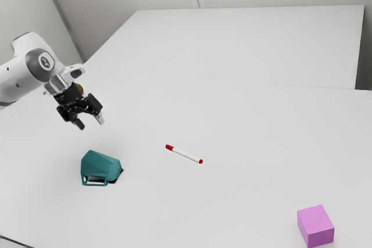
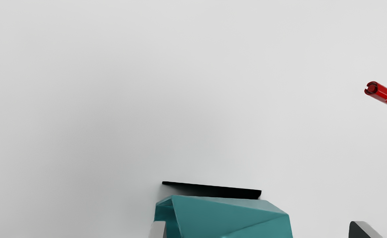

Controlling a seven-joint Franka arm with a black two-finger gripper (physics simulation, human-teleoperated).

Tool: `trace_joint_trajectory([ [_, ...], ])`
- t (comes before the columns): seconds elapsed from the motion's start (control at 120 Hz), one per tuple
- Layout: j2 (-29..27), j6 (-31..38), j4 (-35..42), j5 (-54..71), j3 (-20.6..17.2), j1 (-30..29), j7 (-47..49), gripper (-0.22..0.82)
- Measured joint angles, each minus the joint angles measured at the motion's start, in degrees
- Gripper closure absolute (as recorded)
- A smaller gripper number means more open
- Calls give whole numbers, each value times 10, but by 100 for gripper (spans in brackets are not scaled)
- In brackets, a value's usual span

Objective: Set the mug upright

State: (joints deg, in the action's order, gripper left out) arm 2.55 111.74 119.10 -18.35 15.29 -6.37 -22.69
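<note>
A: What's seen on the counter [image 1: 244, 114]?
B: Hand [image 1: 90, 121] is held open above it, clamped on nothing, probably raised for clearance. Mug [image 1: 100, 165] is laid on its side; righting is needed.
A: Room?
B: Far edge is well away. Pink block [image 1: 315, 225] is set well apart; a gap is left between mug and marker [image 1: 184, 154].

Mug [image 1: 102, 164]; marker [image 1: 185, 154]; cube [image 1: 314, 221] — on table [image 1: 250, 120]
</note>
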Motion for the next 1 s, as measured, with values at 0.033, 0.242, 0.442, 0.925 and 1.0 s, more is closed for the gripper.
trace_joint_trajectory([
  [0.033,1,-6,9,-6,0,-11,-9,0],
  [0.242,52,-48,17,-57,0,-44,-76,0],
  [0.442,77,-94,1,-97,2,-65,-138,0],
  [0.925,110,-148,16,-199,10,-92,-224,0],
  [1.0,109,-148,33,-211,19,-91,-230,0],
])
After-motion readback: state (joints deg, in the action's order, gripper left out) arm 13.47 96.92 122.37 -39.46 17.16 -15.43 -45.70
